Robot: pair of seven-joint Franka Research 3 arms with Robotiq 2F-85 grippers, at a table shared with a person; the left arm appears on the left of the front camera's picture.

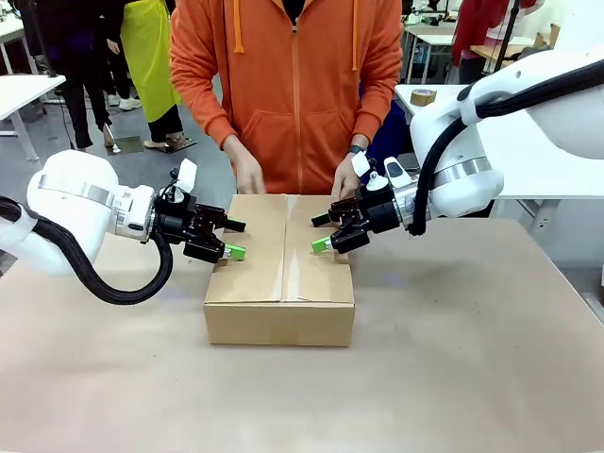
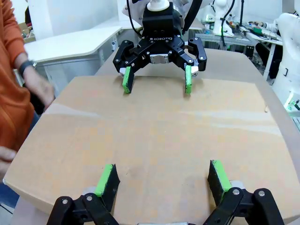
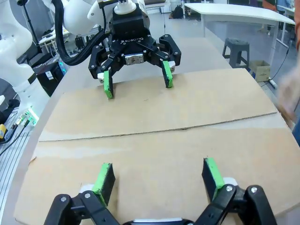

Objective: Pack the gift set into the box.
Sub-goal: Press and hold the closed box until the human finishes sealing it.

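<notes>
The box [image 1: 279, 274] stands in the middle of the table with its flaps folded shut and the centre seam on top. My left gripper [image 1: 235, 239] hovers open over the box's left flap [image 2: 159, 126]. My right gripper [image 1: 320, 232] hovers open over the right flap [image 3: 154, 112], and the two face each other. In the left wrist view my own fingers [image 2: 108, 176] are spread, with the right gripper [image 2: 157, 79] opposite. The right wrist view shows the left gripper [image 3: 137, 82] opposite. The gift set is out of view. Nothing is held.
A person in an orange hoodie stands at the far side with both hands [image 1: 249, 177] at the box's far edge. The brown table top [image 1: 453, 359] lies bare around the box. A tape roll [image 1: 423, 96] sits on a white table behind.
</notes>
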